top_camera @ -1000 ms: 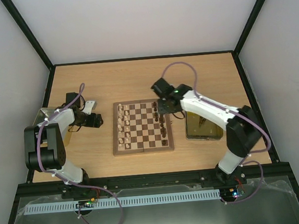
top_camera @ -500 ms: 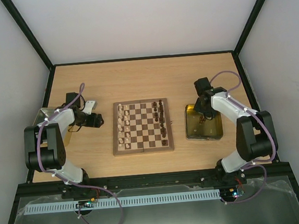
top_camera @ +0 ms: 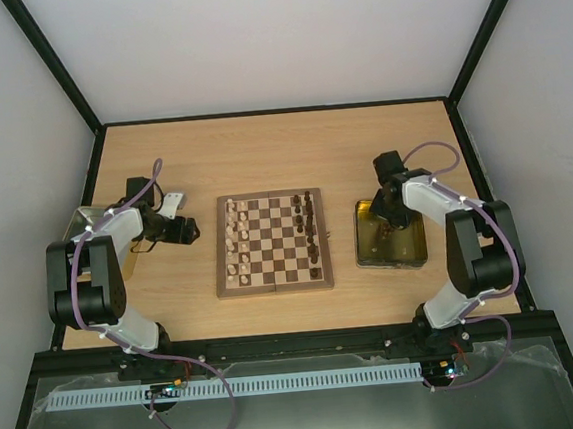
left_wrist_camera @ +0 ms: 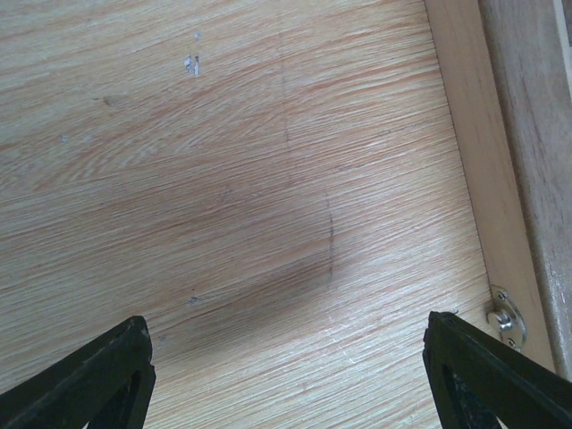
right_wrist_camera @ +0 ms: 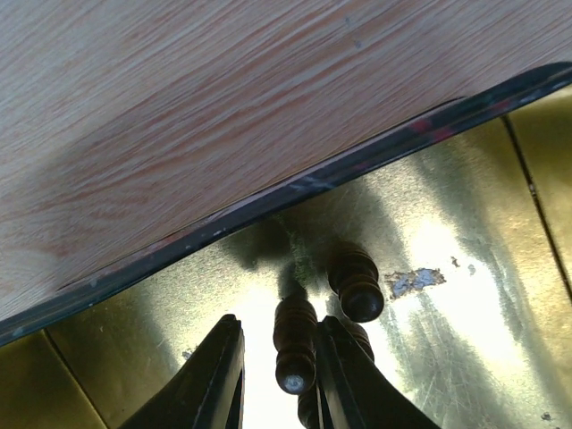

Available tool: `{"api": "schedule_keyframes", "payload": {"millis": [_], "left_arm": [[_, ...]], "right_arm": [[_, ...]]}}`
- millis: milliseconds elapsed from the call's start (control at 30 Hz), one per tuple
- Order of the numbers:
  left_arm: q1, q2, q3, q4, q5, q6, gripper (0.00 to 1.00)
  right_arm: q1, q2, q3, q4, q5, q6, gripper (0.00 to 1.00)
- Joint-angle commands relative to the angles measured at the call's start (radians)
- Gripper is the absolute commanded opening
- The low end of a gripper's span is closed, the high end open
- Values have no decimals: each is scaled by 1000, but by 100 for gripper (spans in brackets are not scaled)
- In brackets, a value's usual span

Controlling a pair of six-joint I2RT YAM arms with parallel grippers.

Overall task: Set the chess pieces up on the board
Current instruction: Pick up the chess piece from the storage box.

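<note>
1. While the right gripper point(right_wrist_camera: 279, 332) is down in the yellow-gold tray point(right_wrist_camera: 465, 197), the board point(top_camera: 275, 288) at table centre stands part set.
2. Done, as I judge it: cream pieces point(top_camera: 235, 243) fill two files along the board's left side. Dark pieces point(top_camera: 311, 234) line the right side, seemingly with gaps; they are too small to count.
3. Left to do: the dark pieces in the tray need to go to the board.
4. Tray, just right of the board, holds at least two. One dark piece point(right_wrist_camera: 295, 344) stands between the right jaws, and a second dark piece point(right_wrist_camera: 358, 286) is just beside it.
5. Right gripper: jaws narrow, straddling that piece. A slit shows on one side, so I cannot tell whether it is clamped.
6. Left gripper point(left_wrist_camera: 286, 357): jaws wide, nothing between them, over bare table point(left_wrist_camera: 268, 134) just beside the board's left border.
7. Tin point(top_camera: 75, 228) at far left is mostly hidden by the left arm; contents unreadable.
</note>
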Motion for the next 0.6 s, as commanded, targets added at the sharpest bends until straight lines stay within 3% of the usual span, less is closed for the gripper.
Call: {"api": "schedule_keyframes", "payload": {"millis": [0,333,567], "left_arm": [[1,-15,-5,-12,20,13,82],[1,-15,-4,-14,18,13,82],[1,-16,-4,-15,17,12,82]], "right_arm": [[-4,18,-19,25,-4,12,21],[-3,8,-53,36,-29,13,11],[-4,-2,-66,37,-54,2,15]]}}
